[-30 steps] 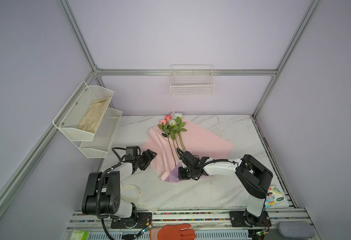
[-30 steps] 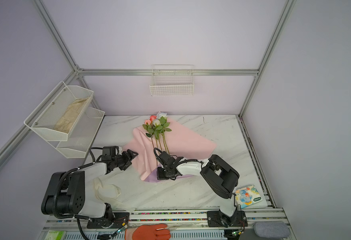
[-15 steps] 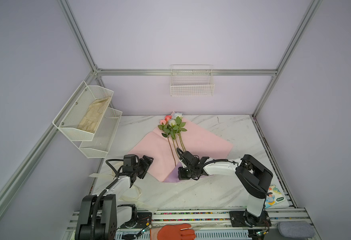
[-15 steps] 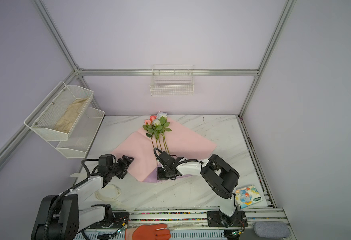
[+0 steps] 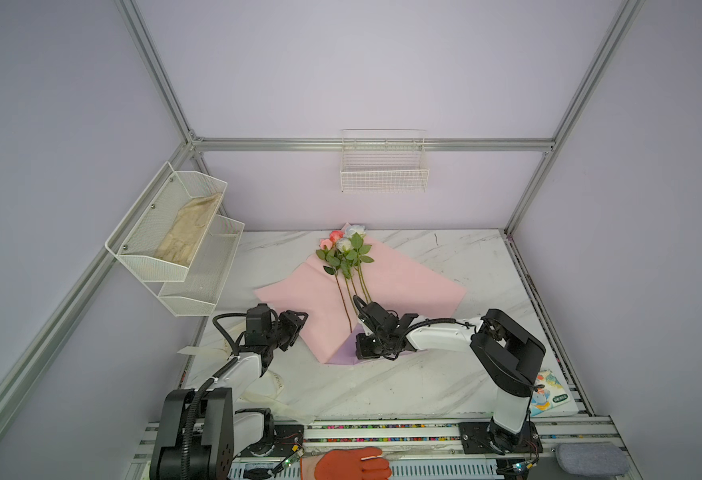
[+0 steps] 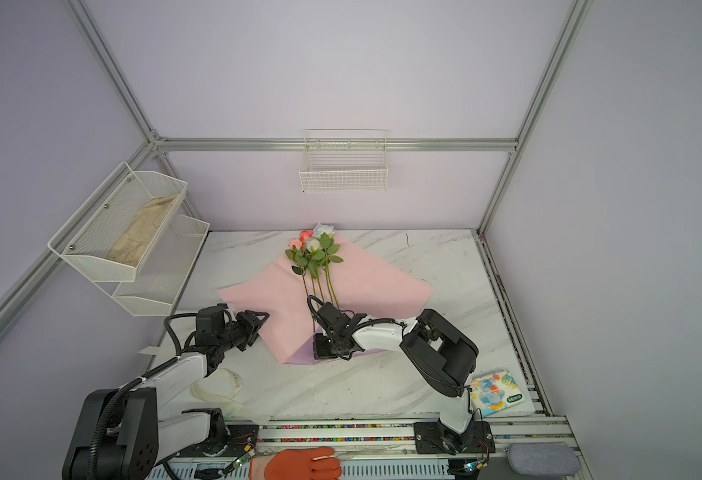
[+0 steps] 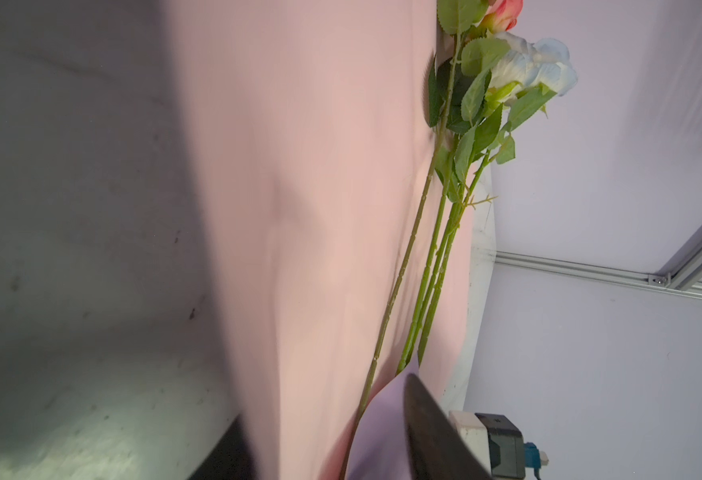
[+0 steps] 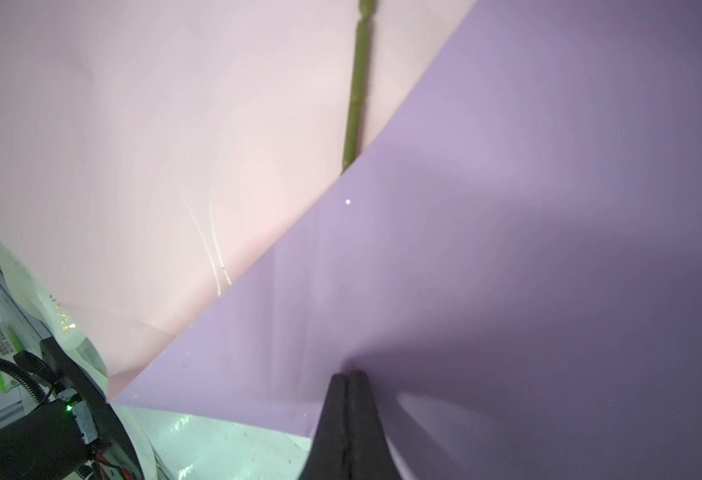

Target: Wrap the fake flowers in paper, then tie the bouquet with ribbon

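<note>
The fake flowers [image 5: 345,249] [image 6: 314,249] [image 7: 507,75] lie with their stems on the spread wrapping paper [image 5: 403,282] [image 6: 374,282], pink face up; together they are the bouquet. A lilac corner [image 5: 343,353] [image 8: 507,249] is folded up over the stem ends. My right gripper [image 5: 362,351] [image 6: 320,351] [image 8: 349,374] is shut, its tips pressed on that lilac fold. My left gripper [image 5: 301,320] [image 6: 262,320] [image 7: 324,440] sits at the paper's front left edge. Its jaws stand apart with the pink sheet [image 7: 320,249] between them.
A cream lettered ribbon [image 5: 274,378] [image 6: 224,382] lies under the left arm. A two-tier mesh shelf [image 5: 175,237] hangs at the left wall and a wire basket [image 5: 384,166] on the back wall. A tissue packet [image 5: 548,395] lies front right, an orange glove [image 5: 353,463] at the front rail.
The paper's left flap, bunched toward the stems a second ago, now lies flat. My left gripper drew back, returned to the flap's edge, and its jaws narrowed. The right arm stayed put.
</note>
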### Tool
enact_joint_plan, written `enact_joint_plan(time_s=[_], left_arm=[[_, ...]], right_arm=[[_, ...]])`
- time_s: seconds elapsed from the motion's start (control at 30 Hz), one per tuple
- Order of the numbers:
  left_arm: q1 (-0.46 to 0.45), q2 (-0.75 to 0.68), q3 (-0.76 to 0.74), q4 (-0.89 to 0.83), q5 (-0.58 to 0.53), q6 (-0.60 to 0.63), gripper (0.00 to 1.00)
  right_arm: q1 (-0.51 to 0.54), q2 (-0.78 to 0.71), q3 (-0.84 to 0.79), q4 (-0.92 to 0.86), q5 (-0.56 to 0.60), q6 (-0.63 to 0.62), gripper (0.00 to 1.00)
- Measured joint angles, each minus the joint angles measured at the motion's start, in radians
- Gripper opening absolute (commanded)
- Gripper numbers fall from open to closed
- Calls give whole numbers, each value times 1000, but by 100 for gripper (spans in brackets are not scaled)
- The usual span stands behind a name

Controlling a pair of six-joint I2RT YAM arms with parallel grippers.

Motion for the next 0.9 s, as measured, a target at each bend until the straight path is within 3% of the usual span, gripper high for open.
enact_joint_plan(time_s=[0.27, 0.47, 0.9], left_arm=[[-51, 32, 83, -96, 24, 90, 13], [-150, 38, 225, -226, -45, 204, 3], [-328, 203, 486, -417, -134, 357, 3]], right_arm=[[0, 3, -2, 15, -3, 14, 7], [0, 3, -3, 16, -2, 22, 8], [0, 3, -21, 50, -2, 37, 8]])
